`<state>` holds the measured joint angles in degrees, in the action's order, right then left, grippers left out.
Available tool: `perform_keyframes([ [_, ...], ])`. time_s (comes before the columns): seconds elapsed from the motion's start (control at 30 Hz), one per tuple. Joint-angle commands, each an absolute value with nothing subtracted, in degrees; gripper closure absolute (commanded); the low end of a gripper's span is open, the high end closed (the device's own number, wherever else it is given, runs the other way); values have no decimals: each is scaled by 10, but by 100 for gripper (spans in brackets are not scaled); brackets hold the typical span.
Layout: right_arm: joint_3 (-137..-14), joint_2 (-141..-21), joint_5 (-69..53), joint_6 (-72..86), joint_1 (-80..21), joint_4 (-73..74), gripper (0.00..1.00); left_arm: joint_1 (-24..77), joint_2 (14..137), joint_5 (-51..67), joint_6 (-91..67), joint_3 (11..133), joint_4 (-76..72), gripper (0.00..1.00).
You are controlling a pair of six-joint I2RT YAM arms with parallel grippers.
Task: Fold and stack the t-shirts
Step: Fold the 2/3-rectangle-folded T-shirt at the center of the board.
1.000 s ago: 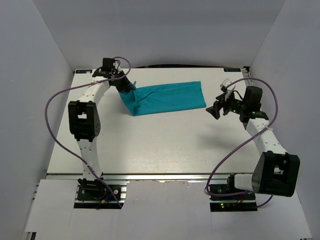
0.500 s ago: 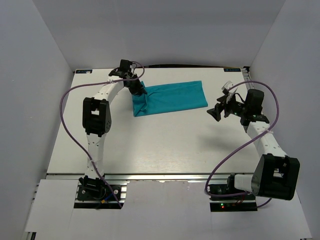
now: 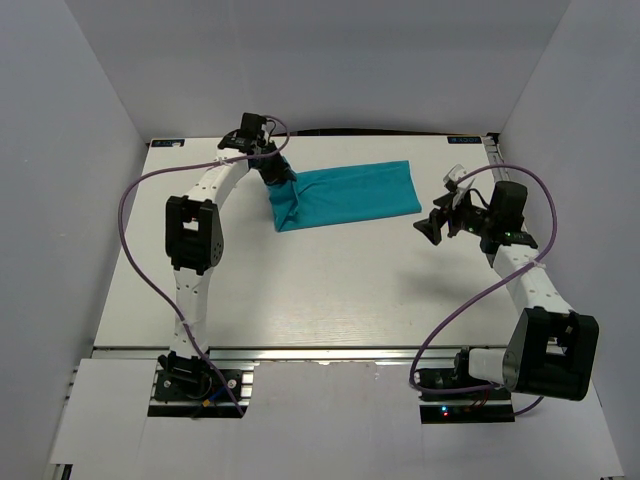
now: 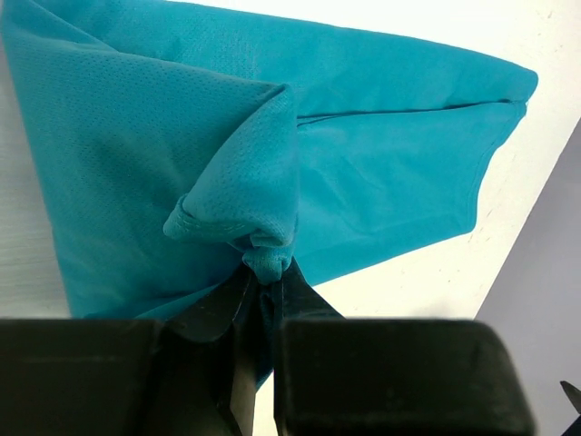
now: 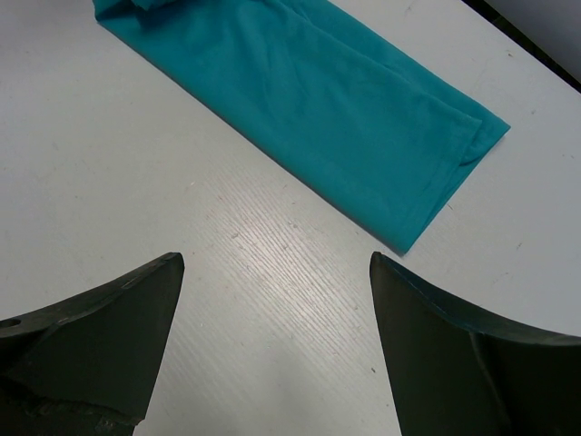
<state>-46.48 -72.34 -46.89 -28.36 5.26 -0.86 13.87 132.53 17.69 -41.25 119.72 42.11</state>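
Note:
The teal t-shirt (image 3: 350,194) lies as a long folded strip at the back of the white table. My left gripper (image 3: 279,178) is shut on the strip's left end and holds that end lifted and bunched over the rest; the left wrist view shows the pinched fold (image 4: 263,259) between the jaws. My right gripper (image 3: 430,224) is open and empty, hovering just right of the strip's right end. The right wrist view shows the strip's corner (image 5: 454,154) ahead of the spread fingers (image 5: 109,336).
The white table (image 3: 300,290) reaches to grey walls on the left, back and right. Purple cables loop off both arms. The arm bases stand on the rail at the near edge.
My left gripper has carried the shirt's left end to the right, over the strip, so the strip is shorter. The right gripper has shifted slightly.

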Motion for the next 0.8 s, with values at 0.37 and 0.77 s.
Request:
perform_keyframes([
  [0.37,-458,-719,-477,-267,57,-40,11,159,1309,187,-441,1270,420,100],
  [0.77,-602,-938,-392,-143,-47,-80,11,162,1320,192,-453,1275,407,100],
])
